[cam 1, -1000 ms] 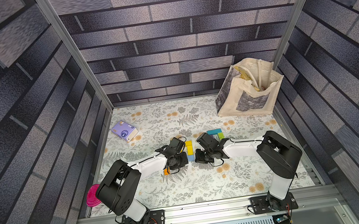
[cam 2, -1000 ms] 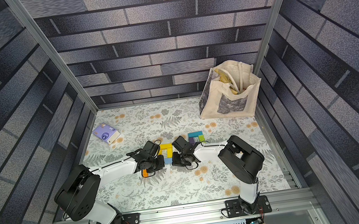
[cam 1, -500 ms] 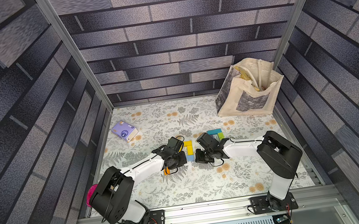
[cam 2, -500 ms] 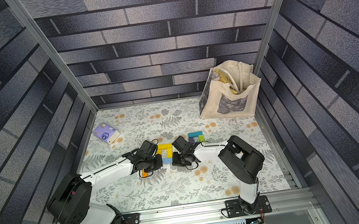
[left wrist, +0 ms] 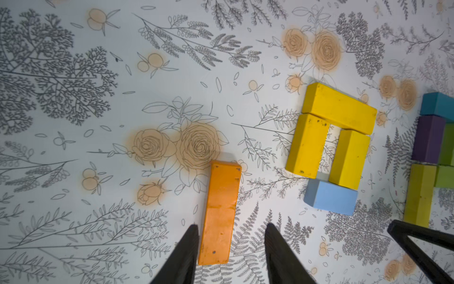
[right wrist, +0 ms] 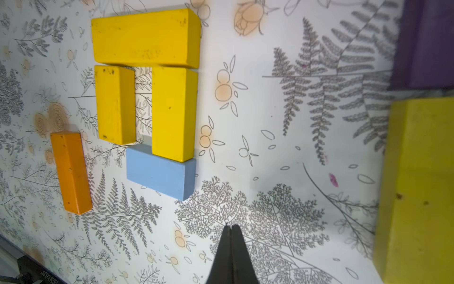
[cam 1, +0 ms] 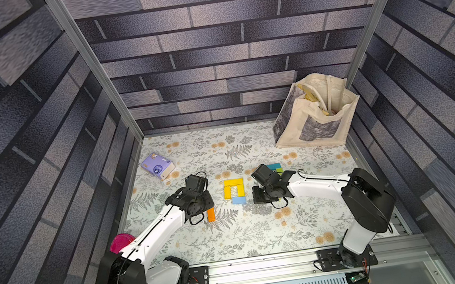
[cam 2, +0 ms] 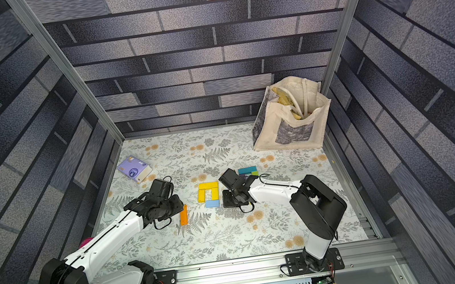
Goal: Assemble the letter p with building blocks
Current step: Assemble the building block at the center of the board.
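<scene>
Left claw (left wrist: 231, 225): I am holding it wide astride the long orange wooden block (left wrist: 222, 196).
Right claw (right wrist: 231, 227): I am holding it pinched together.

A floral-print tabletop (cam 1: 233, 237) carries three yellow blocks (cam 1: 233, 182) set as an arch, a light blue block (cam 1: 239, 200) touching one leg's end, and an orange block (cam 1: 211, 214) lying apart nearby. Further teal, purple and green blocks (cam 2: 247, 170) cluster close by. A purple tissue packet (cam 1: 158, 166) and a canvas tote bag (cam 1: 316, 125) sit toward the back.

The left claw (left wrist: 232, 226) hovers low, pointing down and spread apart, the right claw (right wrist: 231, 226) likewise low, pinched closed
</scene>
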Robot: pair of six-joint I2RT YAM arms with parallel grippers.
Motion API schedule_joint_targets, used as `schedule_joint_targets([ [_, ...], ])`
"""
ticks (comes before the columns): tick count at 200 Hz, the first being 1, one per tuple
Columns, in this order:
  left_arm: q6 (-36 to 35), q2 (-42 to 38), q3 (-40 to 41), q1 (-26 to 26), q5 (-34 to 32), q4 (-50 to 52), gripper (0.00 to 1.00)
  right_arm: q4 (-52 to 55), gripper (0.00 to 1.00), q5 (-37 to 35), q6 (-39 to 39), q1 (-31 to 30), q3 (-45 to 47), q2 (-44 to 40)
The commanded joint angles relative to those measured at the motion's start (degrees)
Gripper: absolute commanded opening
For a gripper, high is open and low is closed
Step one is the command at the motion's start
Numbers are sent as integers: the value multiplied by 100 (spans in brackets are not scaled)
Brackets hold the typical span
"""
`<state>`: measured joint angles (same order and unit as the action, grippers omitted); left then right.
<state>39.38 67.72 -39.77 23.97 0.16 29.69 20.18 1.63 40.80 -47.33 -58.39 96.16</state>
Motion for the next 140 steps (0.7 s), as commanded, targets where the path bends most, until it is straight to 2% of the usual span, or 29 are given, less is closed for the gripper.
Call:
schedule_joint_targets([
  [1, -346, 163, 33, -108, 236, 17, 47, 459, 2, -325, -313, 41, -217, -224],
  [26, -396, 387, 13, -119, 335, -101, 47, 577, 2, -386, -359, 39, -513, -247],
  [140, -415, 1192, 220, -29, 497, -553, 44, 579, 2, -383, -331, 47, -529, -116],
])
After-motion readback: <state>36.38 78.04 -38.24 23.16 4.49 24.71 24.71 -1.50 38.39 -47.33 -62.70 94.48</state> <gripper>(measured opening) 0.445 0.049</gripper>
